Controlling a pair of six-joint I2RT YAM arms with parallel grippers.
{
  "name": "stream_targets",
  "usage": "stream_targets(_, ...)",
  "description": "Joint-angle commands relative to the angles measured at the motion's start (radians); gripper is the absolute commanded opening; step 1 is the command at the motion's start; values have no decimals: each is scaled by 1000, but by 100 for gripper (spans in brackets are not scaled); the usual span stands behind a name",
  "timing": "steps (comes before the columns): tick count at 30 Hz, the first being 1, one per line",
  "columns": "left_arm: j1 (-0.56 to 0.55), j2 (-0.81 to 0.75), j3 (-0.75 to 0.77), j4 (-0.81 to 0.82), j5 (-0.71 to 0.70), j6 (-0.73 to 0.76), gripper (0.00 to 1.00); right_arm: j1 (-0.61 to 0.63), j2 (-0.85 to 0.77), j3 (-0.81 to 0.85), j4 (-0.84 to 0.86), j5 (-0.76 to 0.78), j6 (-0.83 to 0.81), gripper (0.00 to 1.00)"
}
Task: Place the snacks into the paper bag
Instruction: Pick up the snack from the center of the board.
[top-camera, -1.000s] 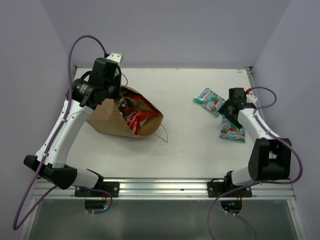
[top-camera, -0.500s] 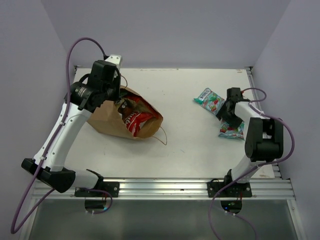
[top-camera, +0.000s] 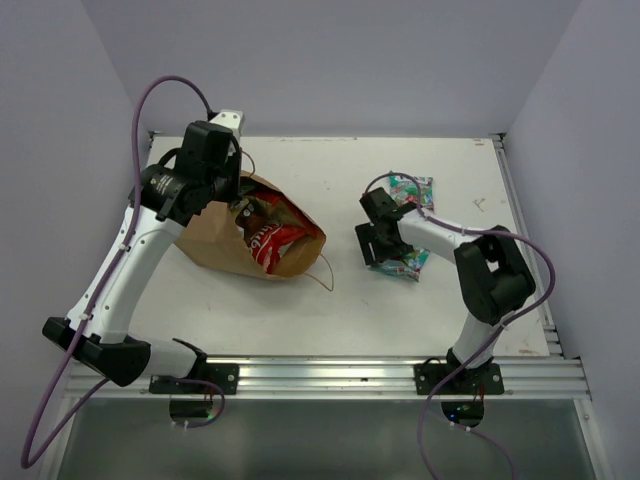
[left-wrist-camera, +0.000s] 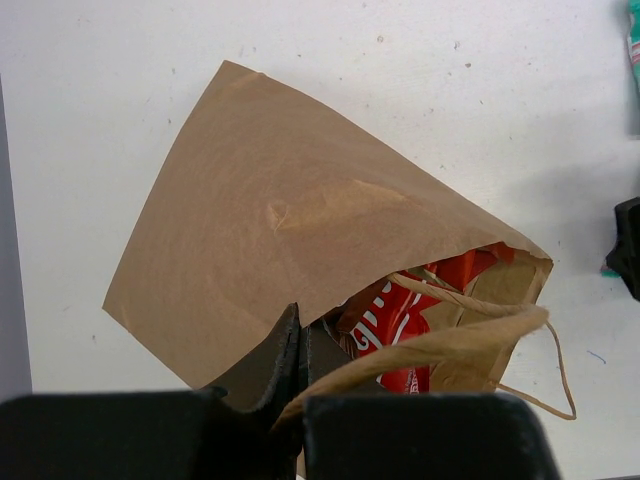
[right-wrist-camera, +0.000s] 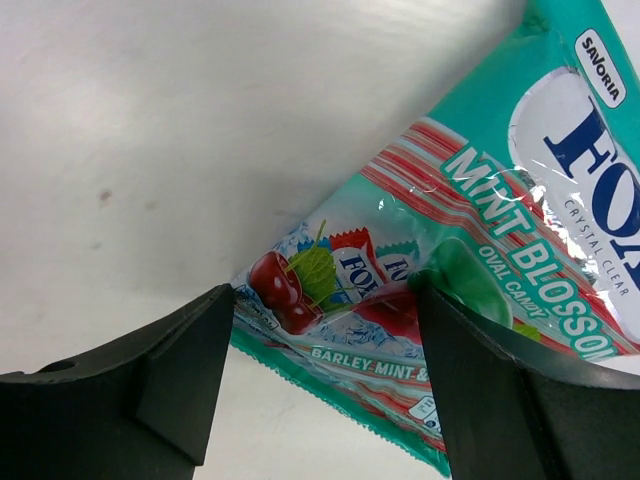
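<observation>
The white, matt table (top-camera: 330, 300) carries everything. On its left half lies the paper bag (top-camera: 215, 240) on its side: brown kraft, dull and faintly creased, a broad flat wedge with a small dent in the upper face (left-wrist-camera: 280, 230). Its mouth gapes toward the table's middle. A thin twisted-paper handle (top-camera: 325, 272) loops out of the mouth onto the table.

The left gripper (top-camera: 236, 200) is clenched on the upper lip of the mouth, the kraft edge pinched between its black fingers (left-wrist-camera: 270, 365) and held up off the lower wall.

Inside the mouth sit glossy red packets (top-camera: 275, 240) with white lettering, crinkled and catching the light (left-wrist-camera: 400, 320).

On the right half, just beyond the table's middle, the right gripper (top-camera: 375, 240) straddles the candy bag (top-camera: 405, 264). Its jaws stand wide across the packet's lower end, one finger against the corner and the other pressed on the face (right-wrist-camera: 325, 380). This candy bag (right-wrist-camera: 480, 230) is shiny teal film with red-and-white stripes, pictured cherries and leaves, and a white oval label.

A second teal packet (top-camera: 412, 188), also glossy, lies flat on the table just behind it.
</observation>
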Motion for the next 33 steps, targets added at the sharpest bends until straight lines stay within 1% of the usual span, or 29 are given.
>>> stream_targets(1, -1, -1, 23, 42, -16, 3, 0, 56, 42, 43, -91, -94, -103, 77)
stream_targets(4, -1, 0, 31, 38, -20, 7, 0, 67, 37, 77, -174, -30, -143, 77)
stream_targets(7, -1, 2, 31, 38, -28, 8, 0, 66, 26, 103, -252, 47, -118, 77)
stream_targets(8, -1, 2, 29, 38, -28, 8, 0, 61, 19, 105, -262, 53, -101, 77)
stream_targets(10, -1, 3, 31, 39, -27, 10, 0, 61, -27, 86, -247, 17, -55, 78)
stream_targets(11, -1, 3, 34, 39, -27, 8, 0, 61, -58, 73, -207, -2, -35, 78)
stream_targets(14, -1, 6, 40, 41, -27, 10, 0, 53, -174, 11, -155, -14, 119, 80)
stream_targets(15, -1, 5, 40, 41, -27, 8, 0, 49, -203, -9, -122, -11, 227, 80)
stream_targets(16, -1, 5, 40, 41, -27, 8, 0, 46, -278, -62, -102, 15, 286, 81)
stream_targets(17, -1, 6, 38, 41, -27, 10, 0, 44, -315, -96, -81, 29, 349, 81)
stream_targets(18, -1, 6, 38, 42, -25, 10, 0, 44, -363, -131, -20, 36, 450, 81)
stream_targets(19, -1, 6, 37, 41, -27, 10, 0, 44, -403, -206, 16, 41, 494, 81)
stream_targets(20, -1, 6, 38, 41, -25, 10, 0, 44, -477, -240, 46, 46, 536, 80)
stream_targets(21, -1, 6, 37, 41, -27, 10, 0, 44, -507, -274, 116, 38, 599, 79)
stream_targets(23, -1, 5, 35, 41, -25, 11, 0, 43, -556, -344, 165, 14, 649, 77)
stream_targets(27, -1, 0, 37, 39, -27, 11, 0, 24, -589, -430, 243, -20, 773, 77)
stream_targets(29, -1, -3, 35, 39, -27, 11, 0, 7, -602, -501, 293, -34, 804, 77)
stream_targets(32, -1, -6, 37, 36, -27, 11, 0, -63, -621, -593, 364, -71, 860, 77)
stream_targets(33, -1, -6, 38, 36, -25, 11, 0, -112, -622, -616, 405, -88, 876, 78)
